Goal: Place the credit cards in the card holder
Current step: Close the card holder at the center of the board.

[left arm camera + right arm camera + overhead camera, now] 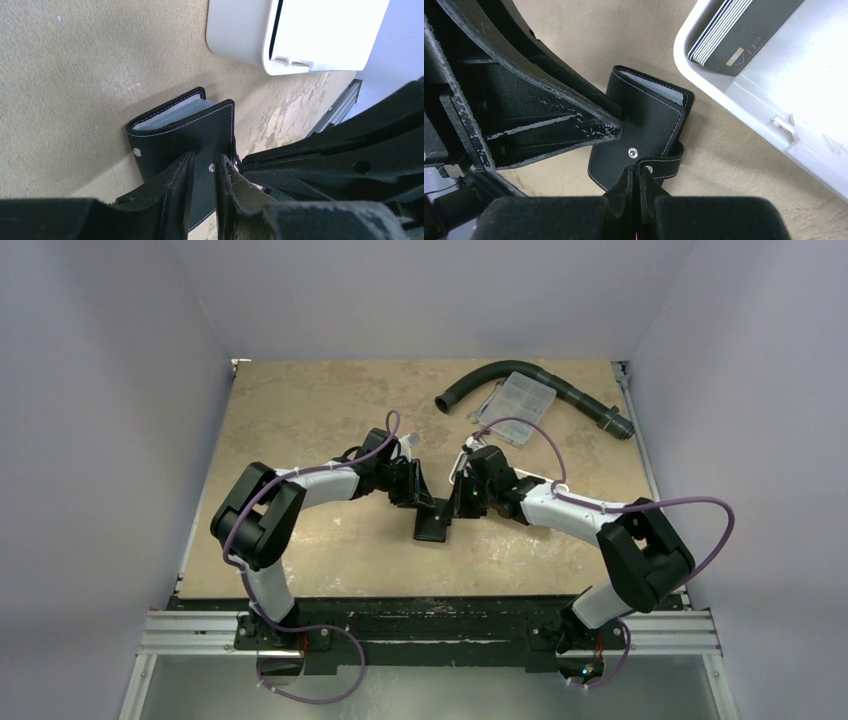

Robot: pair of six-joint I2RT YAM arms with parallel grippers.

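The black card holder (pixel 170 131) lies folded on the tan table, pale sleeves showing at its top edge. My left gripper (pixel 202 161) rests on it, both fingers on the upper cover. In the right wrist view the card holder (pixel 649 122) has its snap strap (pixel 669 161) curling off its edge, and my right gripper (pixel 638 171) is shut on the end of that strap. A stack of dark credit cards (pixel 729 37) leans inside the white tray (pixel 724 97) to the right. From above, both grippers meet over the card holder (pixel 434 523) at mid-table.
The white tray (pixel 240 40) lies just beyond the card holder. A black curved hose (pixel 560 385) and a clear compartment box (pixel 520 397) lie at the back right. The two wrists are almost touching.
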